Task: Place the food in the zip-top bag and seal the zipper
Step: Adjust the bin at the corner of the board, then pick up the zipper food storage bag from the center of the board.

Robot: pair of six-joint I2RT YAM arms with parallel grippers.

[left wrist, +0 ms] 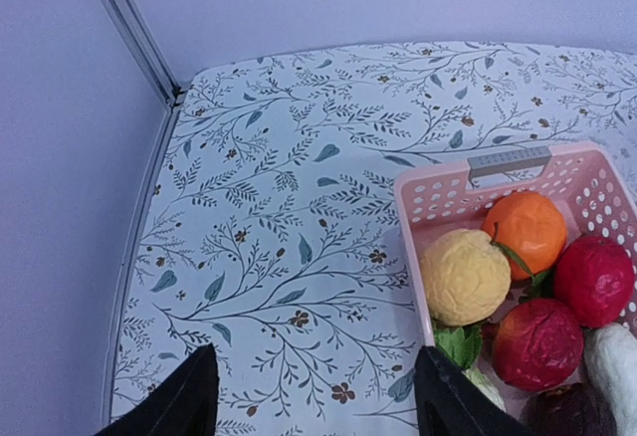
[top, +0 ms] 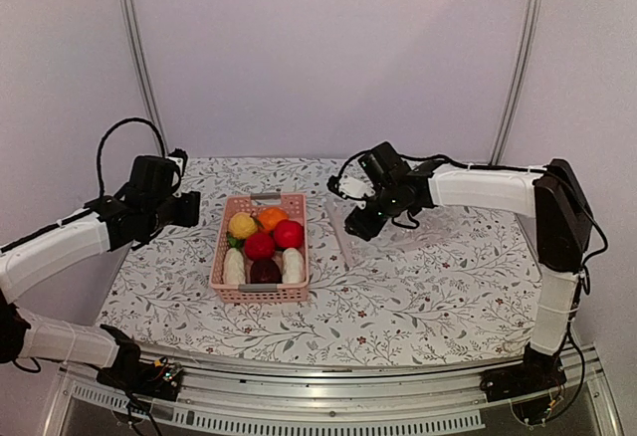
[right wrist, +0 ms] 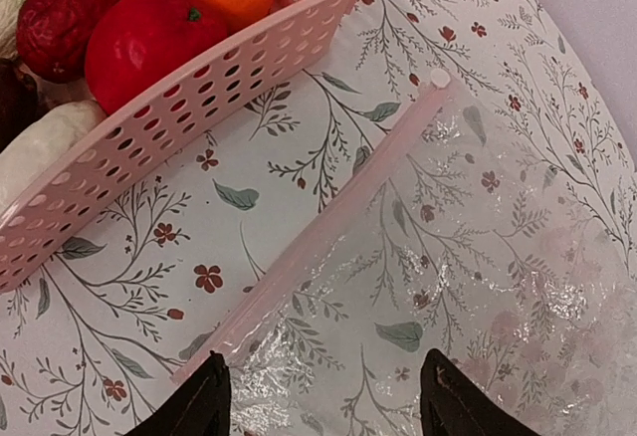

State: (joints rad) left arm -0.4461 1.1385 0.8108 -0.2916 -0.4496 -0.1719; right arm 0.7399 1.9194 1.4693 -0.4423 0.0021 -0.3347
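Plain lilac walls box in a table [top: 428,297] with a leafy floral cloth; food [top: 264,245] all sits in the pink basket [top: 221,257] mid-table, handy for both arms; bag [right wrist: 478,287] lies flat right of it, zipper [right wrist: 328,227] facing the basket; right gripper [right wrist: 323,401] hovers spread over the zipper, probably to grab the mouth; left gripper [left wrist: 314,396] spread, empty, near the left edge.

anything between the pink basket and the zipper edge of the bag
Nothing: between the pink basket and the zipper lies only bare floral tablecloth, clearest in the right wrist view.
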